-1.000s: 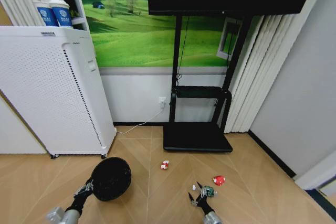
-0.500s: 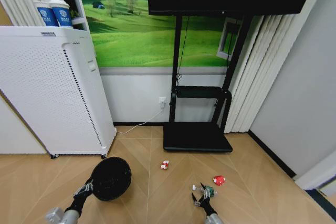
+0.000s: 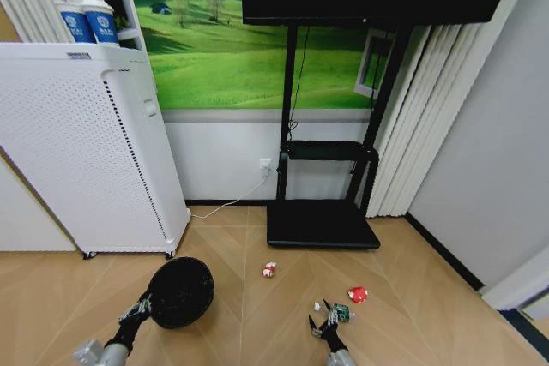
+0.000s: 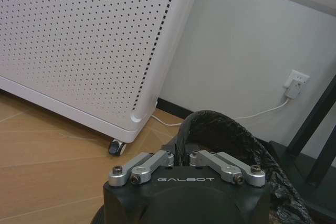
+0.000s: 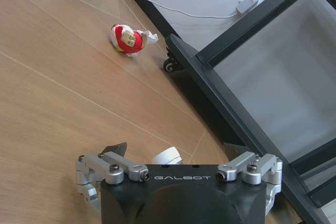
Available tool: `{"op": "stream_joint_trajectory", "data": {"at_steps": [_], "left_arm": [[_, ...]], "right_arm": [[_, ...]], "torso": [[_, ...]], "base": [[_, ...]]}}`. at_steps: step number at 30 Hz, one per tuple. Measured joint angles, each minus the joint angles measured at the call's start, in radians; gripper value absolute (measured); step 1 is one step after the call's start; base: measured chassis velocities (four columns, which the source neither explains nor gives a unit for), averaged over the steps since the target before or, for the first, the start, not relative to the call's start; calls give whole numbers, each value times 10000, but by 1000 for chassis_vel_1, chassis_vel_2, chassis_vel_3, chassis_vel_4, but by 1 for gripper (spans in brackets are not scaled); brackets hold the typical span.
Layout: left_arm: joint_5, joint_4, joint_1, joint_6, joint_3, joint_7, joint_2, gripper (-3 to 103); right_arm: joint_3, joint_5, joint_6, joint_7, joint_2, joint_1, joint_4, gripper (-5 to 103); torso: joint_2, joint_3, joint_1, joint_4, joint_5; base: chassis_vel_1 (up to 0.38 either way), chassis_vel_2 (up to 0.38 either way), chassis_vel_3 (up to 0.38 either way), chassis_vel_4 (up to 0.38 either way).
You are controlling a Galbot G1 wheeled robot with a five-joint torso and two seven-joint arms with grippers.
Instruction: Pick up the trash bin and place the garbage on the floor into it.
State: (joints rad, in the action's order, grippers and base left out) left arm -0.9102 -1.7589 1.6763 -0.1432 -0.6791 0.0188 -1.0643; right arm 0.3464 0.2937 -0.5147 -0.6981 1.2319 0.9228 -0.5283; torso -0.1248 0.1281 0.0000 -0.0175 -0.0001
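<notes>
down comes the right gripper (image 3: pixel 322 325), lower than a moment ago, jaws spread wide around the small bottle (image 3: pixel 340 314) on the floor. left gripper (image 3: pixel 142 306) stays clamped on the trash bin (image 3: pixel 180 291) rim, holding it close by for the drop.

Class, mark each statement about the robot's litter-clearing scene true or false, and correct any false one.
1. The left gripper is shut on the trash bin rim. True.
2. The small bottle already lies inside the bin. False: it lies on the floor at the right gripper.
3. The right gripper is open. True.
4. The red-and-white wrapper sits on the black TV stand base. False: it lies on the wooden floor in front of the base.
5. The small red lump lies on the floor, apart from the bottle. True.
</notes>
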Motion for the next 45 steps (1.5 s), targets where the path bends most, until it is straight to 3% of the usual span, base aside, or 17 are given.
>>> {"op": "stream_joint_trajectory", "data": {"at_steps": [45], "left_arm": [[81,-52,-51,-40,89,14,-94,7]], "right_arm": [[-394,-199,301,-75,141,-375,702,100]], "torso": [[0,0,0,0,0]], "base": [[0,0,0,0]]}}
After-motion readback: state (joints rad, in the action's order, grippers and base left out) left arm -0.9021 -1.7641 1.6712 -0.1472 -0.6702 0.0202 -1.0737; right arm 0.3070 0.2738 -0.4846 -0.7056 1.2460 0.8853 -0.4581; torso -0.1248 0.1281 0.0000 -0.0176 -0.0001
